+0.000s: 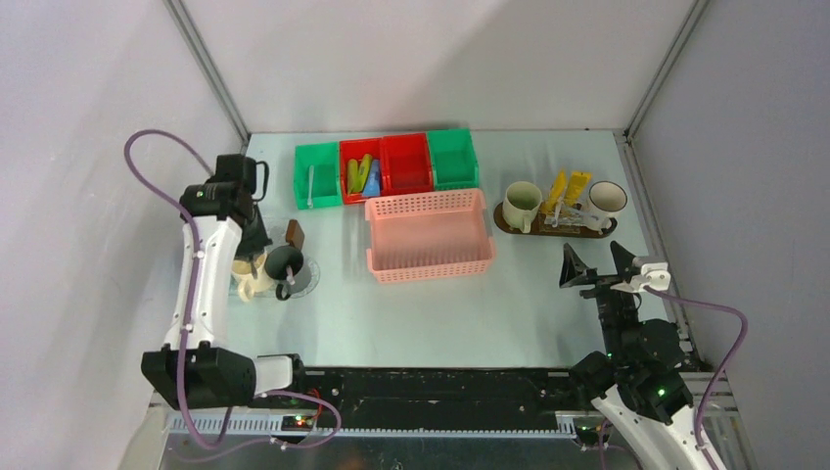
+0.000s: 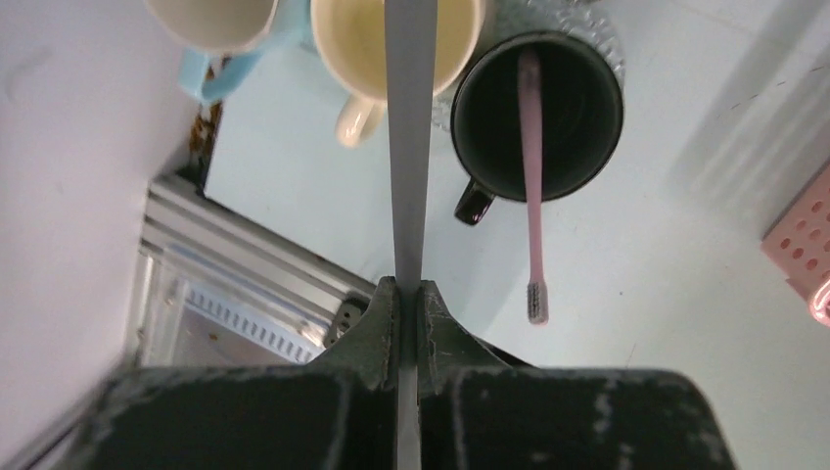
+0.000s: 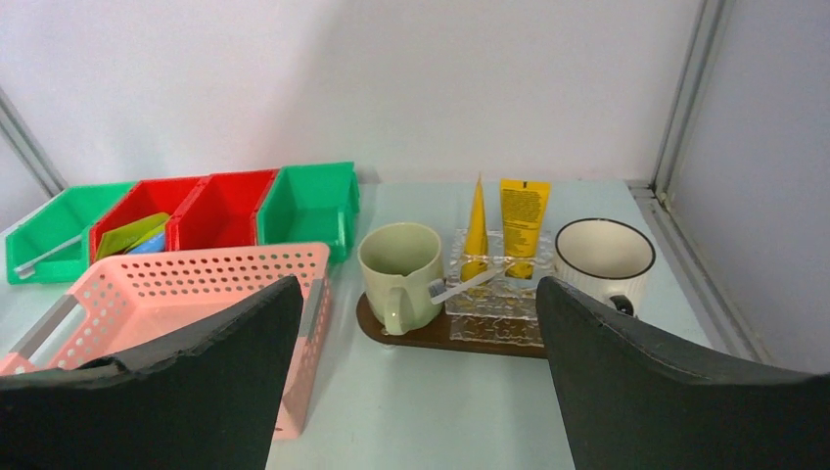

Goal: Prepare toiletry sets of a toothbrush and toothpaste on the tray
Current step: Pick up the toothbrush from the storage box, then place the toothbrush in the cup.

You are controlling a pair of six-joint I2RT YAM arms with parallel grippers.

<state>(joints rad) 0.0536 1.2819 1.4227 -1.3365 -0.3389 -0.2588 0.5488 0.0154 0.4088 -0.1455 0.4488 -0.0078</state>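
My left gripper (image 2: 409, 289) is shut on a thin grey toothbrush handle (image 2: 409, 147) that runs up over a cream mug (image 2: 391, 39); the brush's head is out of view. Beside it a dark mug (image 2: 538, 117) holds a pink toothbrush (image 2: 531, 196). At the right the brown tray (image 3: 411, 338) carries a pale green mug (image 3: 399, 264), a white black-rimmed mug (image 3: 604, 257), two yellow toothpaste tubes (image 3: 524, 211) in a clear holder (image 3: 494, 304), and a clear toothbrush (image 3: 470, 284) lying across it. My right gripper (image 3: 416, 286) stands open before the tray, holding nothing.
A pink basket (image 1: 429, 235) sits mid-table. Behind it stand green and red bins (image 1: 387, 164) with tubes (image 1: 362, 176) inside. A white mug with a blue handle (image 2: 210, 20) stands by the cream one. A clear patterned disc (image 2: 602, 39) lies under the dark mug. The table's left edge (image 2: 245, 284) is close.
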